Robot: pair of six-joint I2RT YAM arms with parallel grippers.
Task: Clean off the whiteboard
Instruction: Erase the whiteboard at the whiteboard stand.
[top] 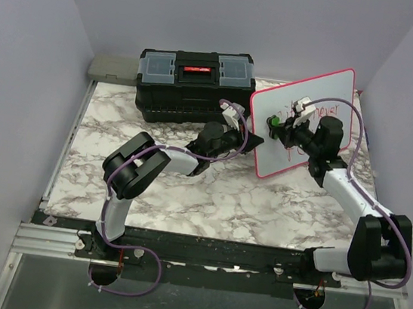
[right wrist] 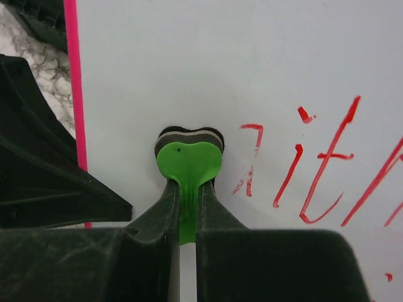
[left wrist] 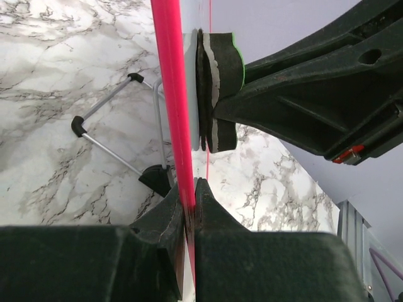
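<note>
Currently: whiteboard (top: 329,87) stands tilted up at far right of the marble table (top: 209,193), just right of the black toolbox (top: 193,84). Cannot tell whether its lower edge rests on the table or hangs clear.

Left gripper (left wrist: 189,189): jaws closed narrow on the board's pink rim, at its left edge. Wire stand (left wrist: 107,135) with black feet folds out behind the board.

Right gripper (right wrist: 184,189): jaws pinched on the green tab of a small eraser (right wrist: 189,160). Dark pad sits flat on the white face, near the left edge. Red handwriting (right wrist: 327,163) lies just right of the pad, none of it under the pad. Judged: wiping barely begun, most of the marks yet to go.

Risks from here:
- Board is gripped at one rim point only. A push from the eraser far to the right could swing it around that pinch, or work the rim out of the jaws.
- Thin tab could twist between the right jaws under a sideways drag, tipping the pad onto an edge and leaving streaks.
- Too little pressure smears the red ink; too much shoves the board backward.
</note>
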